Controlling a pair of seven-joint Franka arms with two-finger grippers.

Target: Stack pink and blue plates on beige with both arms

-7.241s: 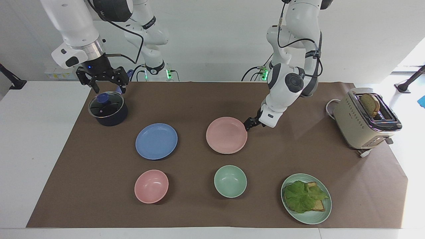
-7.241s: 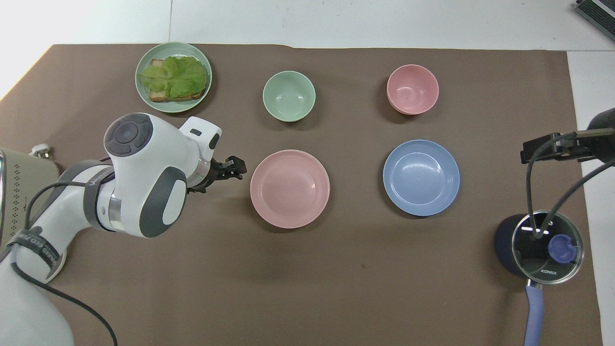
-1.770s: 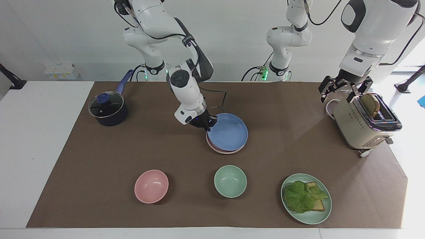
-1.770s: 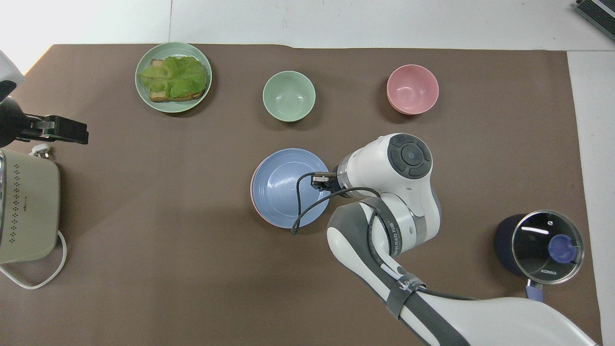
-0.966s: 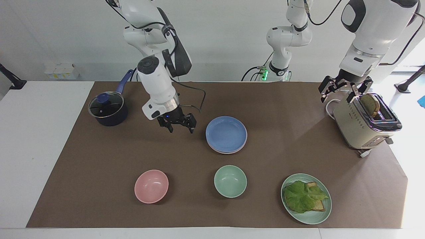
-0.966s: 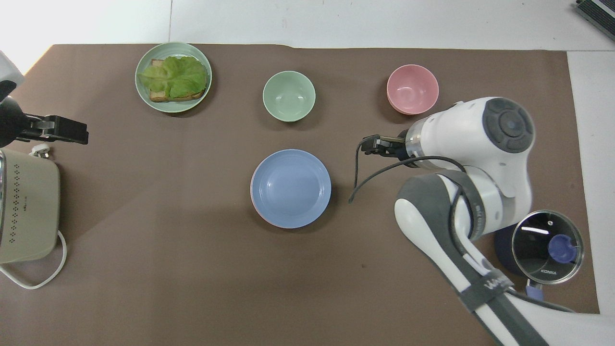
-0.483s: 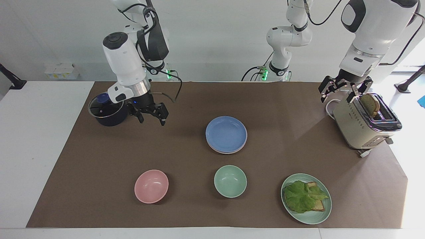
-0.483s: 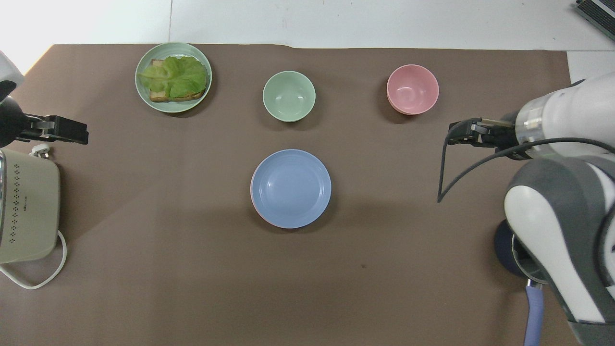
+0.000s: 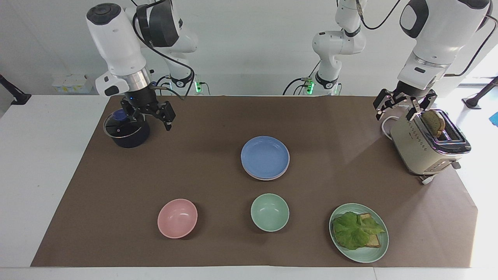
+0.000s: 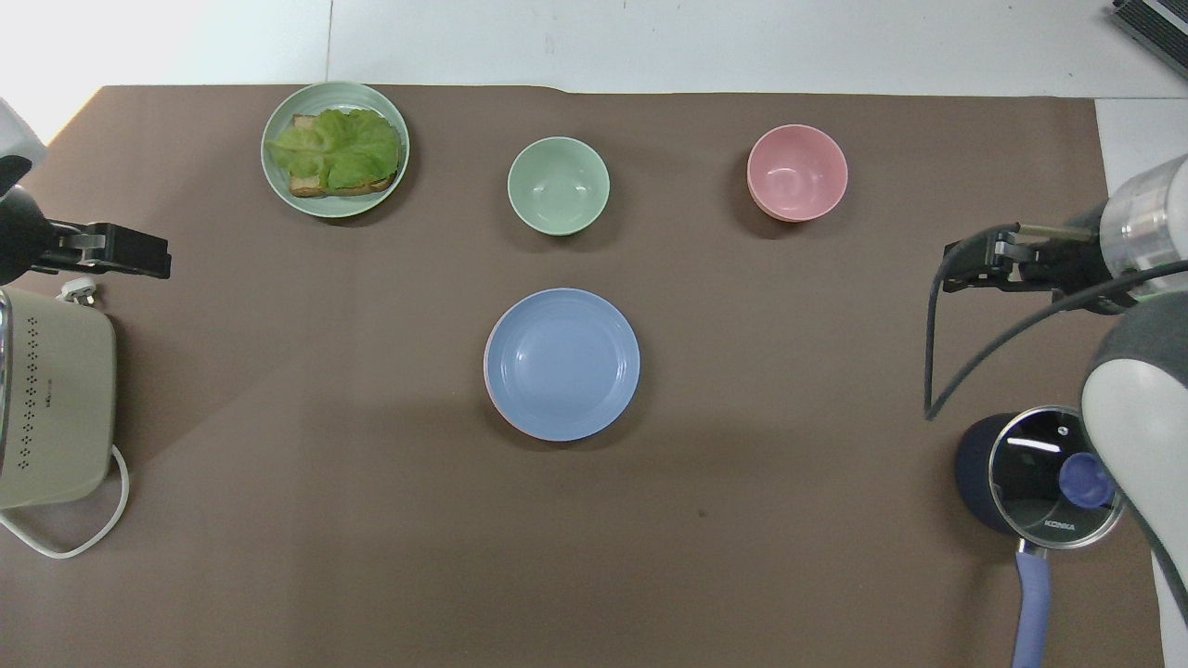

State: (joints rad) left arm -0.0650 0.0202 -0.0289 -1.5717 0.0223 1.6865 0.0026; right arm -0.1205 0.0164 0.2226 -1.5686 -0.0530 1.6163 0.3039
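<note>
Facing view: the right tool (image 9: 149, 116), jaws spread and empty, hangs over the lidded pot (image 9: 126, 130); the left tool (image 9: 402, 105), also released, hangs beside the toaster (image 9: 428, 142). The blue plate (image 9: 265, 156) lies flat mid-table on the pink plate (image 9: 264, 177), nothing blocking it; bowls sit farther from the robots.

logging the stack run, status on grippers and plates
Left gripper open over toaster; right gripper open over pot. Round blue plate tops pink plate.
</note>
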